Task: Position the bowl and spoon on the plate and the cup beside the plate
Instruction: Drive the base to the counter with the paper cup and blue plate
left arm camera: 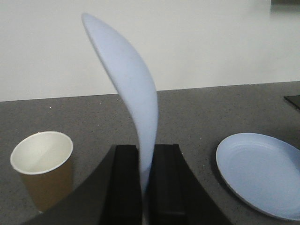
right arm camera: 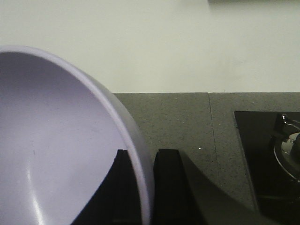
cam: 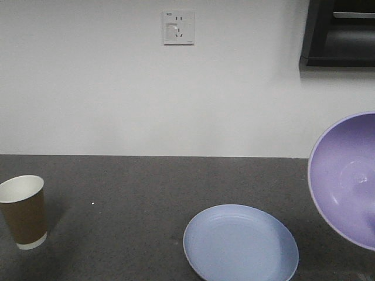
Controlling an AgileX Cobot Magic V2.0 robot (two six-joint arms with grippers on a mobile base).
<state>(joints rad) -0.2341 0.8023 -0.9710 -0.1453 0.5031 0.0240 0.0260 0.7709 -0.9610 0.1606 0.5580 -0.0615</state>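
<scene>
The purple bowl (cam: 345,181) was up in the air, tipped, and my right jaws were squeezed on its rim. My left jaws pinched the spoon (left arm camera: 133,93), standing up. The plate (cam: 240,243) sat bare on the table (cam: 117,187). The cup (cam: 23,219) stood far off to its side. I think nothing was placed yet

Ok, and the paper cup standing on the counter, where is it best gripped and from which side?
Probably the wall at the rim, one finger inside and one outside, coming straight down. The cup stands upright with its mouth open and looks empty. The left gripper sits nearer it, but is shut on the spoon.
</scene>
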